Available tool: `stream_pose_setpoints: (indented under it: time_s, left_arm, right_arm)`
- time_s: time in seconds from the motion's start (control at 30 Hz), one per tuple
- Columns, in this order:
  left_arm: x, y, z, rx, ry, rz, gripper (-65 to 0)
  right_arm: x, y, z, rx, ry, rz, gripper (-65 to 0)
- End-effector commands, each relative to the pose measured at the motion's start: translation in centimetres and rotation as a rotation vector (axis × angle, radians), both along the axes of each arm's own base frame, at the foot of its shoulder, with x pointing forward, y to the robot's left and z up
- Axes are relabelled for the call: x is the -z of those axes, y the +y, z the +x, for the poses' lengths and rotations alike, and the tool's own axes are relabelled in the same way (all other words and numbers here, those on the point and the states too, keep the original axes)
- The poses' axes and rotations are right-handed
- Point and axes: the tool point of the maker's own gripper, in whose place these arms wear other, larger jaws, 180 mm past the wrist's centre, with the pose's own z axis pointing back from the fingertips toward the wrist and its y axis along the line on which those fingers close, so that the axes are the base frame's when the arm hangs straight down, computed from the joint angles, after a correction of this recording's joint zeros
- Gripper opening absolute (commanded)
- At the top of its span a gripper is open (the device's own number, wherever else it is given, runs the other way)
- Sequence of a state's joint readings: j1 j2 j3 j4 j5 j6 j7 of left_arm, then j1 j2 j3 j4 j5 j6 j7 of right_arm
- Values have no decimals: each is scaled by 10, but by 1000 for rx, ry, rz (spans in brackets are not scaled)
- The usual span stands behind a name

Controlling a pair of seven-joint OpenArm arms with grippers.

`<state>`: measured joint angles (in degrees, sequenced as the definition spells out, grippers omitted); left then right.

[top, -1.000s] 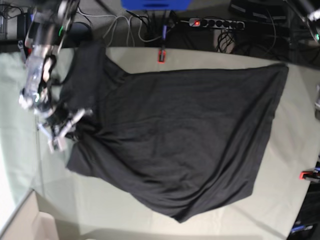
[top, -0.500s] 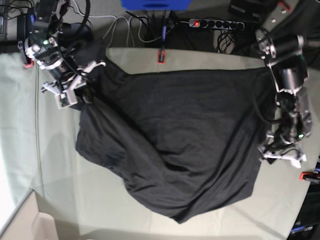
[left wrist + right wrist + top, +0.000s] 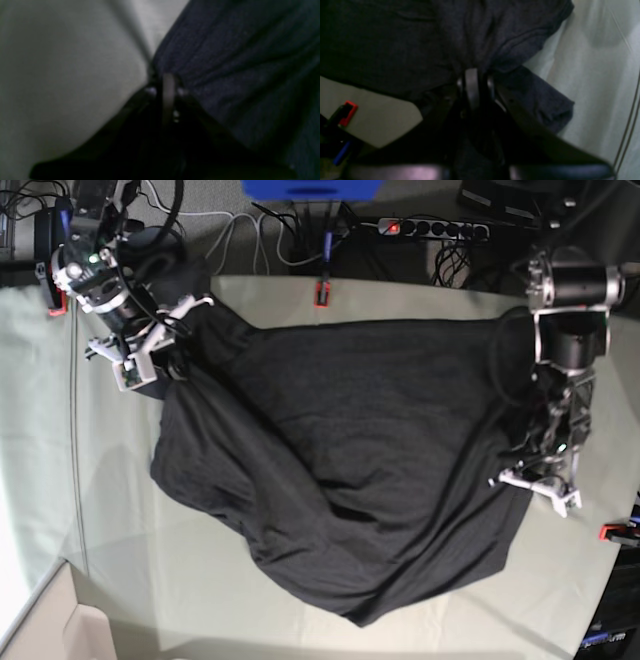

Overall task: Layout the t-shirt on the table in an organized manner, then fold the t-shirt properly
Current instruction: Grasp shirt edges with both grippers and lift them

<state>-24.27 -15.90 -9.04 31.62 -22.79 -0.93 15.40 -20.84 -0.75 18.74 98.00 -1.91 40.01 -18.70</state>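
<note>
The charcoal t-shirt (image 3: 350,460) lies spread and rumpled across the pale grey-green table (image 3: 120,560), plain side showing. At the far left, my right gripper (image 3: 160,360) is shut on a bunched part of the shirt. The right wrist view shows fabric (image 3: 395,45) gathered between the closed fingers of that gripper (image 3: 475,72), with a sleeve hanging to the right. My left gripper (image 3: 520,478) sits at the shirt's right edge. In the left wrist view that gripper (image 3: 167,82) is closing on the hem of the dark cloth (image 3: 237,62), with bare table (image 3: 62,75) beside it.
Red clamps sit on the table's far edge (image 3: 323,292) and right edge (image 3: 615,531); the far-edge clamp (image 3: 348,112) also shows in the right wrist view. A power strip (image 3: 430,226) and cables lie behind the table. A cardboard box (image 3: 40,625) stands at the near left corner.
My right gripper carried its part of the shirt toward the far left corner. My left arm came into view, went to the shirt's right edge, and began to close there.
</note>
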Motion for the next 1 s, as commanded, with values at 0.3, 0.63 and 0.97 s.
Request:
stream_pose_setpoints:
  time_s: [0.3,0.63,0.97]
  left_arm:
    - [-33,48,-59,-92,11,-21,-650]
    - [-102,82,-125,-187,-88,13,-650]
    - [-133,112,-154,-328,-240,-108,-650]
  right_arm:
    - [-46,1,-10,-32,-113,-45,-650]
    - [-26,-2,-49,-30,-11,-49,-650]
    - [-38,-32,-54,73,-52,-25,-650]
